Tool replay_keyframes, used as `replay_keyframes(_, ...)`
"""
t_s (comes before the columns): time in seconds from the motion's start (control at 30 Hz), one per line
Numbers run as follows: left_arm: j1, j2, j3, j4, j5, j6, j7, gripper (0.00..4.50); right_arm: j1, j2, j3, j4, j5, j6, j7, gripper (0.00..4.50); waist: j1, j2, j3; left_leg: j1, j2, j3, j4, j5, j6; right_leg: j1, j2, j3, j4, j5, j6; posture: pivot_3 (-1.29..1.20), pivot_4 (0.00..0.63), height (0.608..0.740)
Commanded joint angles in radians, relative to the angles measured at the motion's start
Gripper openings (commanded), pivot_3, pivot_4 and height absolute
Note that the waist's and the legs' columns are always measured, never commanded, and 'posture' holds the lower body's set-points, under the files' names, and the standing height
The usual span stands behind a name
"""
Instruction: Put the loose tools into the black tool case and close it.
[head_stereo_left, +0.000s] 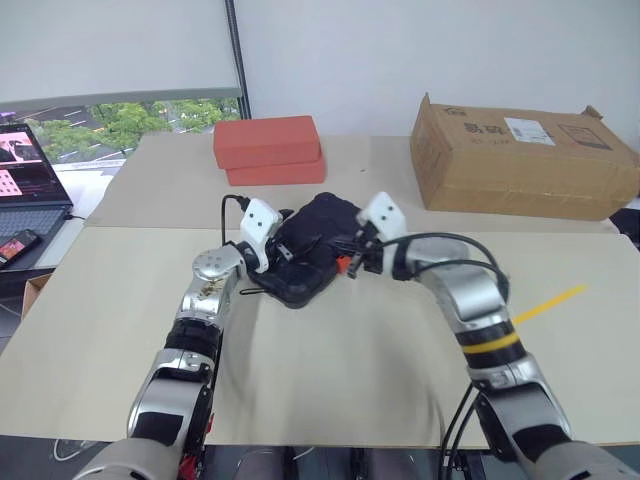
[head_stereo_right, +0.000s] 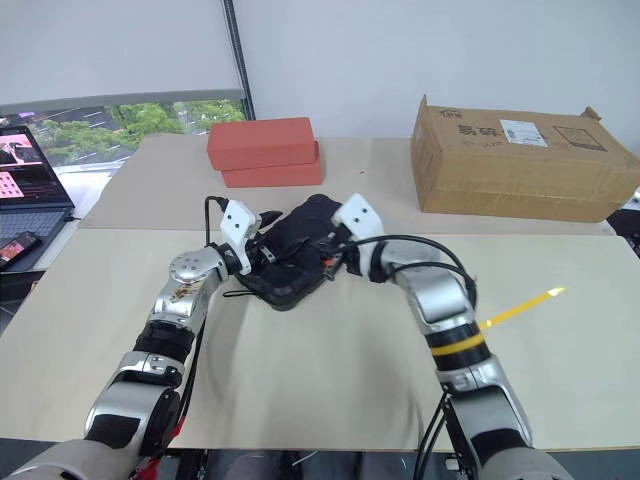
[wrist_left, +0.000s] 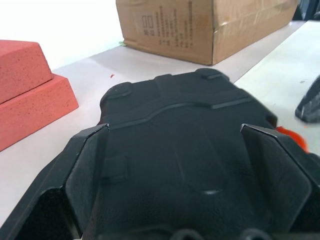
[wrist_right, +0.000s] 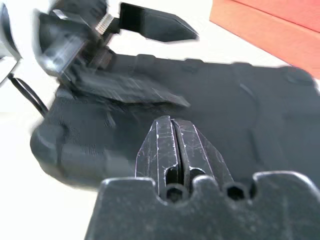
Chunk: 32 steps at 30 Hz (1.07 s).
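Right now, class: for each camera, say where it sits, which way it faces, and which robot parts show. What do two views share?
Head pair: on the head, facing forward and down at the table; both arms show.
Left wrist: faces along the open left tool straddling the closed black case.
Right wrist: faces along the shut right tool over the case, towards the left tool.
Shared: case, red blocks.

pale wall (head_stereo_left: 400, 50), window (head_stereo_left: 120, 120) at left, beige table (head_stereo_left: 350, 380).
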Motion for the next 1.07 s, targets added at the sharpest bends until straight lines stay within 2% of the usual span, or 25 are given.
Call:
replay_keyframes(0.03,0.068,0.02,0.011,-0.019,-0.036,0.041,-0.043,4.5,0.062,-0.021,-0.093,-0.046,0.07,-0.112,0.023,0.02,-0.005,0.0,0.0,0.0,0.0,0.0,0.0,0.0,0.0,0.0,0.0,0.0,0.0,0.0,0.0,0.0,0.15,0.711)
replay_keyframes(0.1,0.101,0.036,0.025,-0.076,-0.066,0.047,-0.07,4.5,0.113,-0.039,-0.138,-0.055,0.112,-0.144,0.051,0.02,-0.012,0.0,0.0,0.001,0.001,0.001,0.0,0.001,-0.001,-0.001,0.0,0.001,0.001,0.0,0.0,0.0,0.15,0.711)
replay_keyframes(0.2,0.186,0.07,0.05,-0.214,-0.122,0.094,-0.092,4.5,0.194,-0.078,-0.192,-0.039,0.135,-0.215,0.083,0.81,-0.011,0.0,0.0,0.001,0.002,0.0,-0.001,0.0,-0.001,-0.001,0.002,0.001,0.001,0.0,0.0,0.0,0.15,0.711)
replay_keyframes(0.37,0.39,0.136,0.094,-0.445,-0.191,0.179,-0.085,4.5,0.317,-0.138,-0.259,0.0,0.175,-0.309,0.154,2.5,-0.004,-0.001,0.001,0.0,0.002,0.0,-0.001,0.0,-0.001,0.0,0.001,0.001,0.0,0.0,0.0,0.0,0.15,0.711)
replay_keyframes(0.5,0.565,0.197,0.13,-0.563,-0.201,0.202,-0.077,4.5,0.396,-0.175,-0.306,0.033,0.203,-0.376,0.201,3.97,0.0,0.0,0.001,0.002,0.003,0.0,-0.002,-0.003,0.004,0.0,0.0,0.002,0.0,-0.001,0.002,0.0,0.15,0.711)
replay_keyframes(0.57,0.625,0.222,0.149,-0.584,-0.206,0.199,-0.081,4.5,0.427,-0.188,-0.331,0.053,0.223,-0.402,0.231,4.45,0.003,0.001,0.002,0.002,0.003,-0.001,-0.002,-0.004,0.004,0.0,0.0,0.002,0.001,-0.003,0.004,0.0,0.15,0.711)
replay_keyframes(0.8,0.783,0.285,0.209,-0.609,-0.202,0.161,-0.089,4.5,0.515,-0.218,-0.398,0.149,0.241,-0.509,0.278,4.45,0.015,0.001,0.005,0.0,0.004,-0.002,-0.002,-0.004,0.005,-0.002,-0.003,0.001,-0.001,-0.004,0.004,0.0,0.15,0.711)
replay_keyframes(1.07,0.78,0.297,0.182,-0.614,-0.189,0.169,-0.082,4.5,0.515,-0.228,-0.406,0.218,0.239,-0.564,0.284,4.45,0.018,0.002,0.005,0.0,0.004,-0.002,-0.002,-0.004,0.005,-0.002,-0.003,0.001,-0.001,-0.003,0.003,0.0,0.15,0.711)
